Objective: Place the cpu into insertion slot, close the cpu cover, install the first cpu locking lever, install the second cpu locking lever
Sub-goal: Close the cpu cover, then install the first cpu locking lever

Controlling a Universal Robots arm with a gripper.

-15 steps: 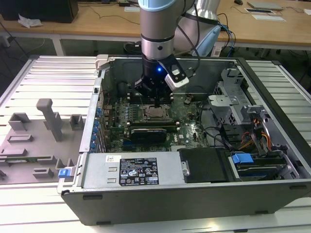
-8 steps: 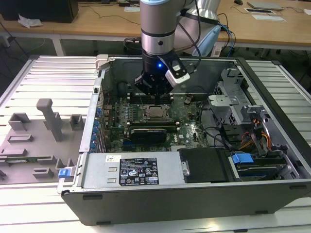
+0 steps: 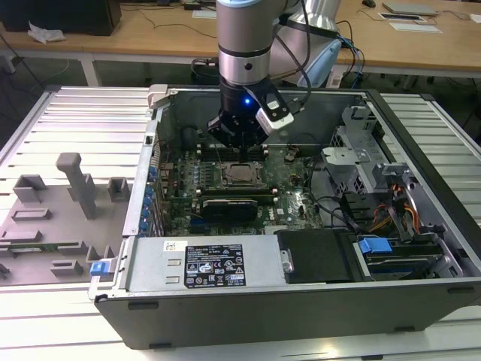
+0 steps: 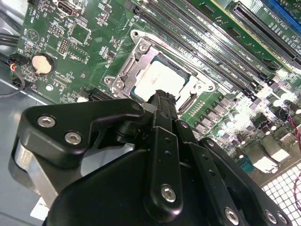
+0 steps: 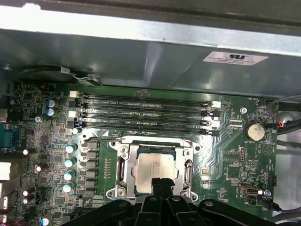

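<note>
Your gripper [image 5: 162, 180] hangs low over the green board [image 5: 230, 155] inside the computer case [image 3: 225, 301]. Its two fingers are pressed together and hold nothing. Their tips sit at the edge of the cpu [image 5: 153, 165]. The cpu lies flat in the insertion slot [image 5: 155, 147]. The cpu cover [image 5: 123, 165] lies down around it, and the chip's shiny top shows through the window.

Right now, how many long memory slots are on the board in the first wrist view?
4 memory slots, lying side by side between the case wall and the cpu; none looks hidden.
</note>
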